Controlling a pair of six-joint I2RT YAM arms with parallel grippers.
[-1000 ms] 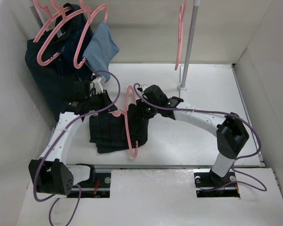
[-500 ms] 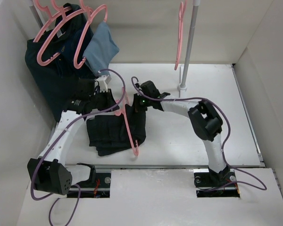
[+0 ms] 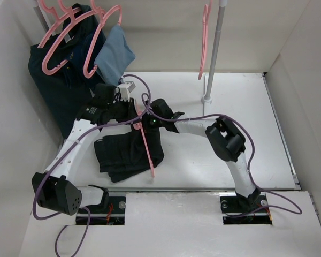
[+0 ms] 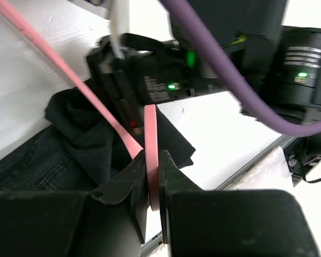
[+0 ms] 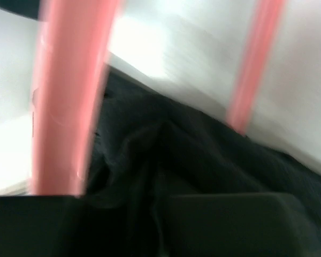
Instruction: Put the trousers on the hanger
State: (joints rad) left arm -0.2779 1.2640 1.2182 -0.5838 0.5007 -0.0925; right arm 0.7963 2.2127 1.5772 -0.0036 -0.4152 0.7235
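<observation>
Top external: trousers lie heaped on table, under hanger.
Left wrist: left gripper is clamped on the hanger bar; a twist could slip it.
Right wrist, blurred: right gripper is narrow, seemingly pinching trouser fabric; a thin fold may pull free.

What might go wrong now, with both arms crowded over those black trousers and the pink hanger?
1. The left gripper is pinching only a thin bar of the hanger, which could twist or slip out.
2. The right gripper seems to pinch just a small fold of the trousers, though the view is blurred. The cloth could slide free.
3. The purple cable loops right over where the two grippers meet and might snag.
</observation>
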